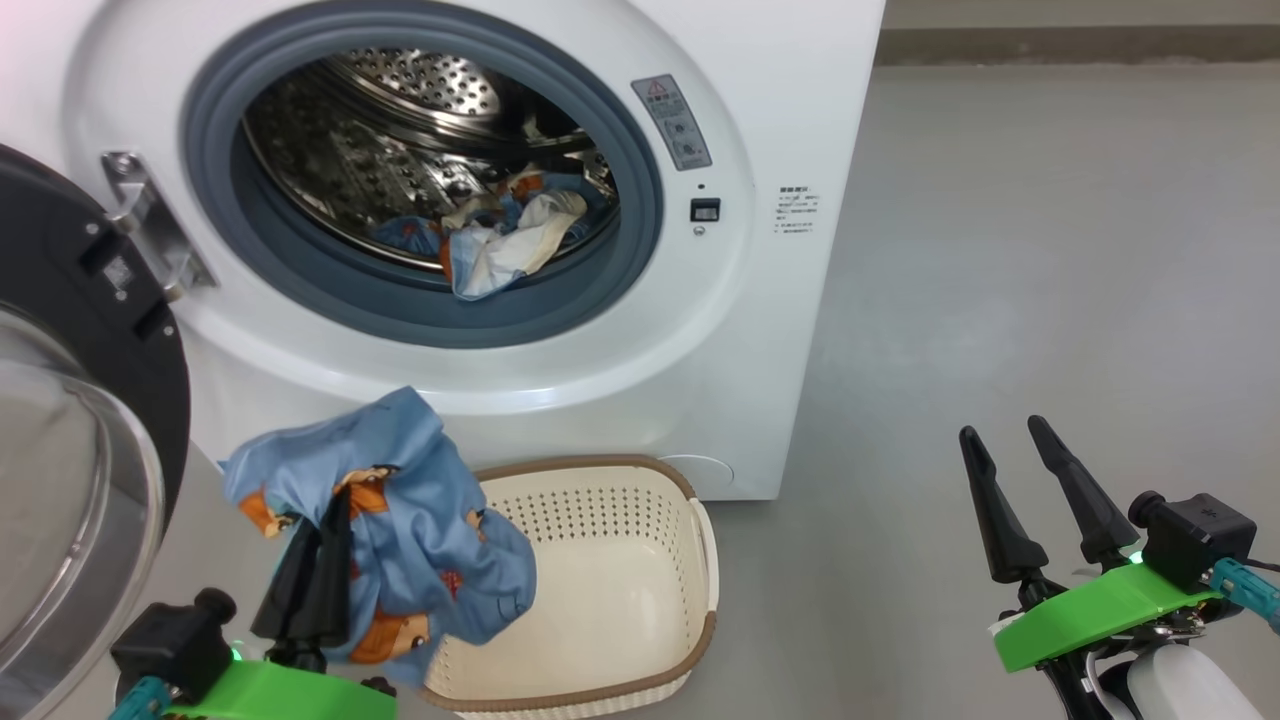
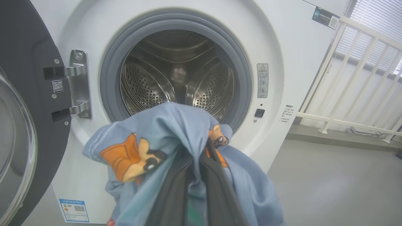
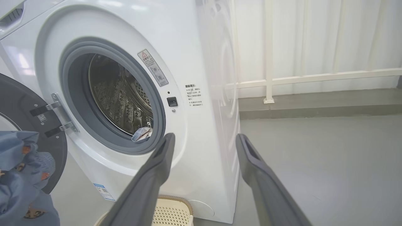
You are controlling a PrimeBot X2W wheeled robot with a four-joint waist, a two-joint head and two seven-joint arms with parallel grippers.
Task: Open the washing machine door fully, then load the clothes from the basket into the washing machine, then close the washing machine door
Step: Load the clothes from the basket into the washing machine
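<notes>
The round mouth of the white front-loading washing machine point(image 1: 770, 330) gapes wide, passable above the blue and cream clothes point(image 1: 500, 245) lying low inside. The black-rimmed glass door point(image 1: 60, 270) juts out at left; open grey floor point(image 1: 1020, 280) spreads right.

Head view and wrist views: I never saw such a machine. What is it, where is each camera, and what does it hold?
It is a wheeled robot with two arms, loading laundry. One camera sits on its head; each wrist camera looks along that arm's two dark fingers. The left end effector is shut on a blue printed cloth by the basket. The right end effector is open, holding nothing. The washing machine door stands open; more clothes lie in the drum.
</notes>
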